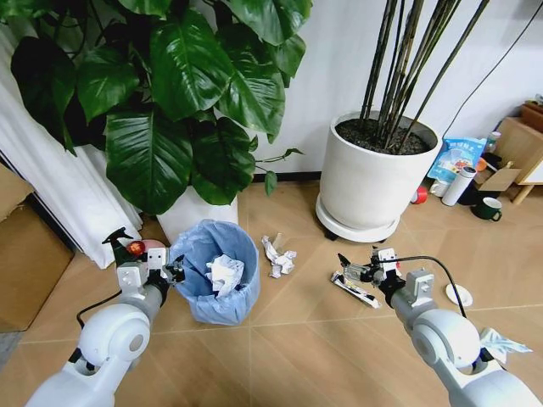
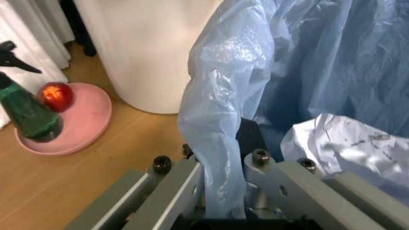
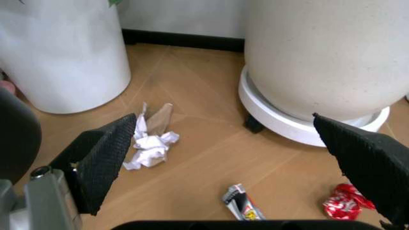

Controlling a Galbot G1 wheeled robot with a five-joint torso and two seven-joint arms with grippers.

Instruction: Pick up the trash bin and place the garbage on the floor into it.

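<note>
bin position noted: small round trash bin lined with crinkly light-blue plastic bag [image 1: 215, 270] stands on the tan herringbone tile floor [image 1: 297, 339], beside the white square planter [image 1: 193, 213]. left gripper [image 1: 172, 271] is clamped on the bin's near-left rim — bag film pinched between nearly closed fingers [image 2: 179, 184]. right gripper [image 1: 355, 271] hovers wide open, empty, directly above the dark flat snack wrapper [image 1: 355, 289], long axis running roughly left-right. crumpled white paper [image 1: 278, 256] lies between bin and right gripper — right arm nearer.
</note>
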